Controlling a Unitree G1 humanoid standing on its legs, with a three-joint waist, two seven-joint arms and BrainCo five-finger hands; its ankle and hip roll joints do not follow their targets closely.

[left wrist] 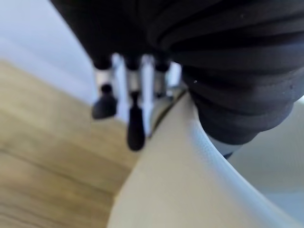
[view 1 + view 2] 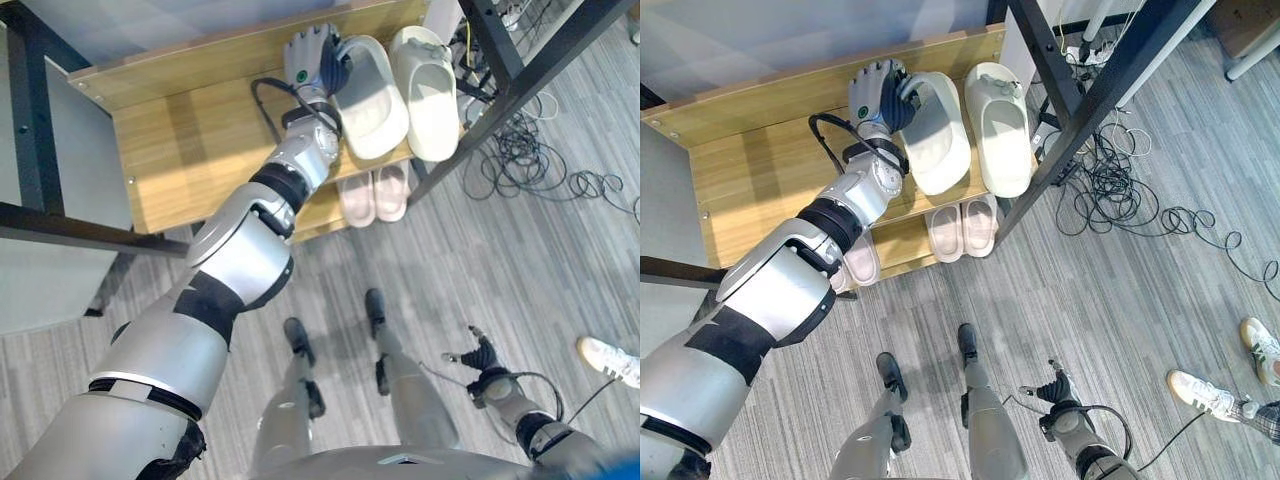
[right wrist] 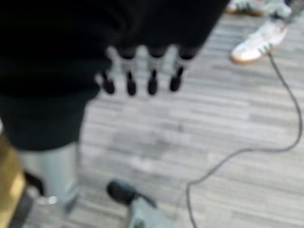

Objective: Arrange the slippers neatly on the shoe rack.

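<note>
Placing step: left hand (image 2: 880, 95) clamped on the near cream slipper's (image 2: 935, 135) upper on the shoe rack (image 2: 750, 165) top shelf, its mate (image 2: 1002, 125) at 3 o'clock; next, square it and release.

Wooden shoe rack (image 2: 180, 150) carries two cream slippers (image 2: 425, 90) above, pink slippers (image 2: 375, 195) below
</note>
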